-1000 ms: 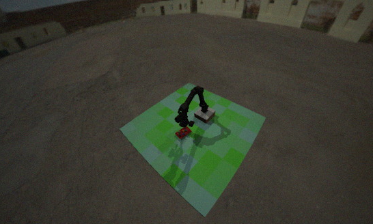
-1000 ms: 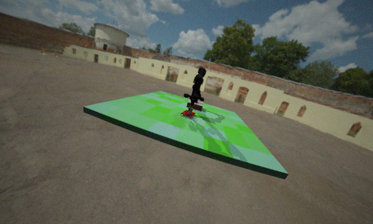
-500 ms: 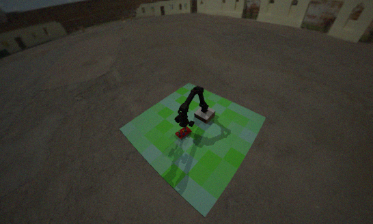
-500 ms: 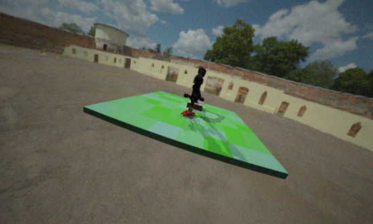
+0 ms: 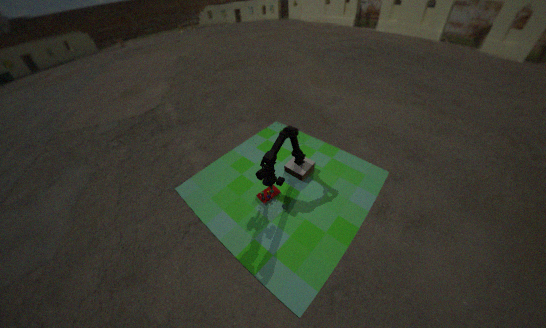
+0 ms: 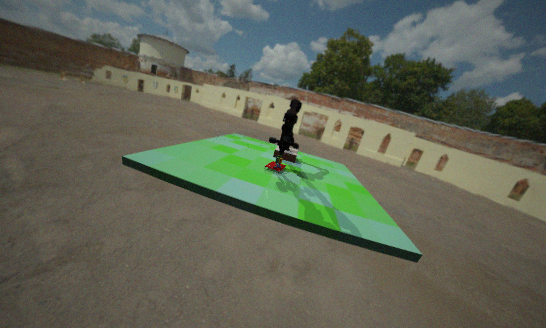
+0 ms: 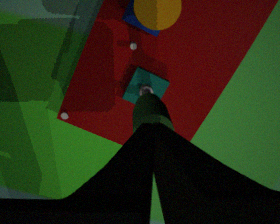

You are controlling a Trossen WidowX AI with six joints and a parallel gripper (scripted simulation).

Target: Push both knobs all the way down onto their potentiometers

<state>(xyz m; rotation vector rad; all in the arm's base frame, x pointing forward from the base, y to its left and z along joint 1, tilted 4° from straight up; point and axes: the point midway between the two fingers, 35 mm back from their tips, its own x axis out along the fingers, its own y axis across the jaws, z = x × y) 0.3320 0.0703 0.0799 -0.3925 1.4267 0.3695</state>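
The red circuit board point(image 5: 276, 192) point(image 6: 271, 166) point(image 7: 211, 60) lies under the arm. In the wrist view a teal potentiometer point(image 7: 160, 86) sits on it with a bright metal part point(image 7: 146, 90) at its middle. A dark green knob point(image 7: 150, 111) stands up from there toward the camera. My gripper point(image 7: 151, 132) point(image 5: 271, 186) is shut, its tips together at the near, upper end of the green knob; whether they touch it I cannot tell. A yellow knob point(image 7: 158, 9) shows over a blue potentiometer point(image 7: 133, 25) at the wrist view's top edge. How far each knob sits down is unclear.
Two small pale round spots point(image 7: 133, 46) point(image 7: 64, 115) show on the board, one at its corner. The arm's base block point(image 5: 300, 168) point(image 6: 287, 157) stands behind the board on the green checkered table top point(image 5: 302, 240) point(image 6: 182, 170). Arm shadows fall across the table.
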